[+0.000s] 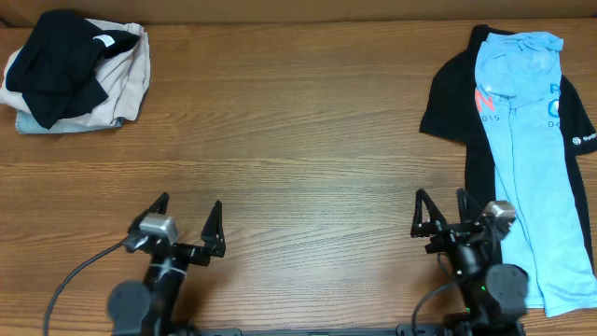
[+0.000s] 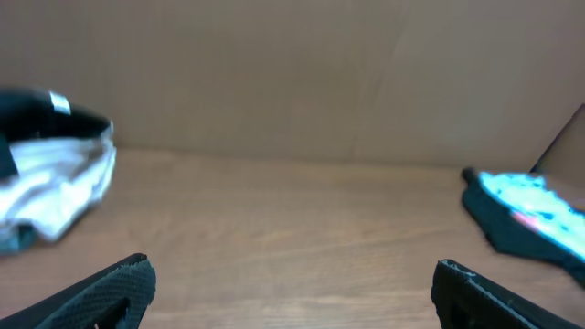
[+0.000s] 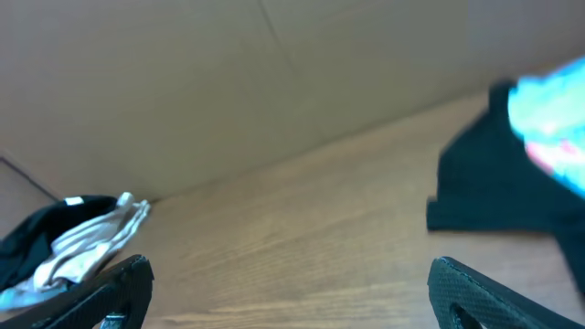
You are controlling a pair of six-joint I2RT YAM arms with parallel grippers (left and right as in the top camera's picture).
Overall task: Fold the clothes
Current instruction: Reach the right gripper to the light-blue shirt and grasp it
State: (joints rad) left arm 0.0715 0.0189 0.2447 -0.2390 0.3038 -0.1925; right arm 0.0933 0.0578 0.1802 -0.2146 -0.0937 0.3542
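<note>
A black and light-blue shirt (image 1: 527, 140) lies spread flat at the table's right side. It also shows in the left wrist view (image 2: 526, 215) and in the right wrist view (image 3: 521, 164). A pile of folded clothes (image 1: 79, 70), black on top of beige, sits at the far left corner; it also shows in the left wrist view (image 2: 55, 178) and in the right wrist view (image 3: 78, 242). My left gripper (image 1: 189, 222) is open and empty near the front edge. My right gripper (image 1: 440, 212) is open and empty, just left of the shirt's lower part.
The wooden table (image 1: 298, 140) runs between the pile and the shirt. A brown cardboard wall (image 2: 292, 73) stands behind the table's far edge.
</note>
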